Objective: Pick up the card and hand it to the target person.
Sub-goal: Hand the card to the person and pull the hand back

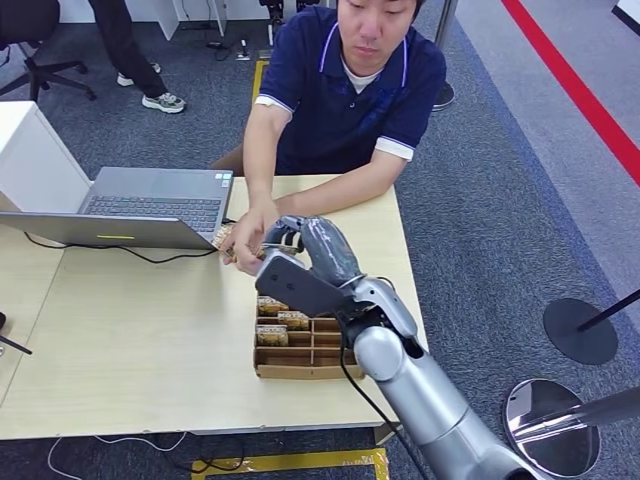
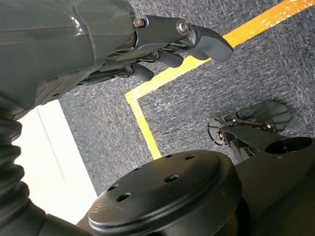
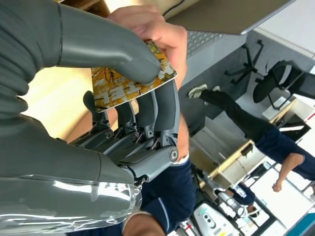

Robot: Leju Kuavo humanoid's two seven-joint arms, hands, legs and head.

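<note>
My right hand (image 1: 306, 245) reaches over the table toward the person in a navy polo (image 1: 355, 90) seated across. In the right wrist view the thumb (image 3: 122, 56) presses a yellow-patterned card (image 3: 122, 86) against the fingers (image 3: 156, 113), so my right hand (image 3: 111, 123) still holds it. The person's hand (image 3: 156, 27) grips the card's far edge; that same person's hand (image 1: 245, 235) shows in the head view at my fingertips. My left hand (image 2: 156, 49) hangs beside my body over grey carpet, its fingers loosely curled with nothing in them.
A cardboard tray (image 1: 306, 365) with several more cards in slots sits under my right forearm. An open laptop (image 1: 143, 210) with a black cable lies at the table's left. A white box (image 1: 30, 160) stands at far left. Round stand bases (image 1: 580, 330) sit on the floor at right.
</note>
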